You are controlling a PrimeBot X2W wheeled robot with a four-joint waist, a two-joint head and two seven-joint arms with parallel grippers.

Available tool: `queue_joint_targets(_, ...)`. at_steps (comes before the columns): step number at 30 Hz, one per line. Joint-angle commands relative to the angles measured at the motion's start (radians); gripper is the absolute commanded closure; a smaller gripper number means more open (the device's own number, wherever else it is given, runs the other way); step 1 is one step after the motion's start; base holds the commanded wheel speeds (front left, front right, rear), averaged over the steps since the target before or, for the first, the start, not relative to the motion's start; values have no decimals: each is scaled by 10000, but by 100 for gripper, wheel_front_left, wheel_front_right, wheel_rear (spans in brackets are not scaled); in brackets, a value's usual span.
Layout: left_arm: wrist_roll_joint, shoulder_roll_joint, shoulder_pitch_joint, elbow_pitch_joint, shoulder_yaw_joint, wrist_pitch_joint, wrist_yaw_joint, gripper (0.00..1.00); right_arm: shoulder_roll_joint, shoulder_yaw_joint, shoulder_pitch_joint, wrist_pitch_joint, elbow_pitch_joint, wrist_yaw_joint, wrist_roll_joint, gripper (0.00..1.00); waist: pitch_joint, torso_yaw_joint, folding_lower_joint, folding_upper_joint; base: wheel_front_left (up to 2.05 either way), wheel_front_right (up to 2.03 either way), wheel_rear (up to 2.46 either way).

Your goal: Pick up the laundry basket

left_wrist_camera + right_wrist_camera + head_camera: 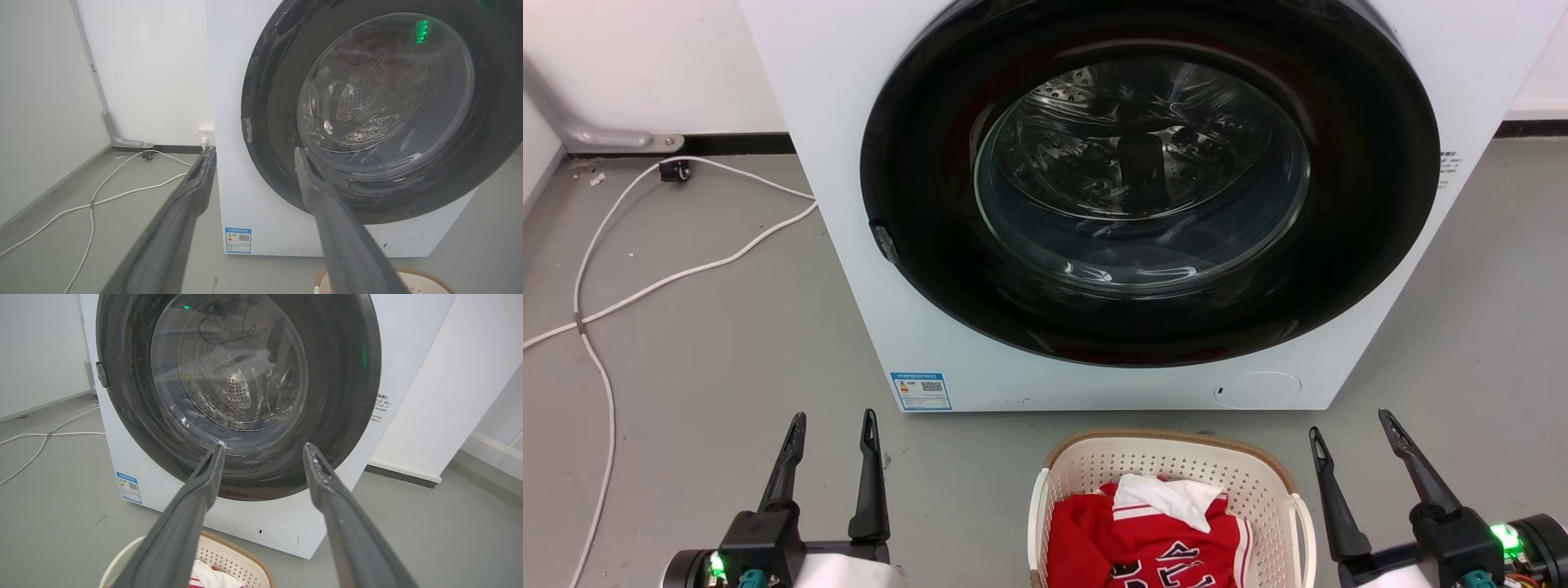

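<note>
Head view: the laundry basket [1258, 482] sits on the floor [703, 367] between the left hand [834, 415] and right hand [1348, 421], both spread open, empty.

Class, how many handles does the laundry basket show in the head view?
2: one handle on the laundry basket's left side, one on its right.

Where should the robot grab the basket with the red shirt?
Probably by its loops: the left handle and right handle stick out on either side of the laundry basket. The open left gripper and right gripper each sit outside one, so come inward from there.
</note>
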Motion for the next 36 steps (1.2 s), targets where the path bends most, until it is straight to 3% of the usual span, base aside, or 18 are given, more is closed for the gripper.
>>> queue_joint_targets(1, -13, 25, 74, 23, -6, -56, -13, 0, -48, 15, 72, -21, 16, -7, 43, 0, 8, -9, 0, 0, 0, 0, 0)
queue_joint_targets(7, -67, 25, -115, 307, -57, -54, 72, 0, -45, -389, -36, -21, 374, -7, 116, 0, 125, -79, 0, 0, 0, 0, 0)
queue_joint_targets(13, -70, 24, -606, 1031, -242, -44, -201, 0, -42, -760, -438, -20, 1191, -7, -96, 0, 659, -247, 0, 0, 0, 0, 0)
queue_joint_targets(27, -25, 22, -3142, 3956, -699, -44, -1044, 0, -37, -1401, -2694, -21, 3585, -8, -711, 0, 3159, -744, 0, 0, 0, 0, 0)
queue_joint_targets(36, 104, 24, -4801, 5993, -1200, -44, -1380, 0, -36, -1645, -4354, -20, 5919, -8, -1271, 0, 4451, -962, 0, 0, 0, 0, 0)
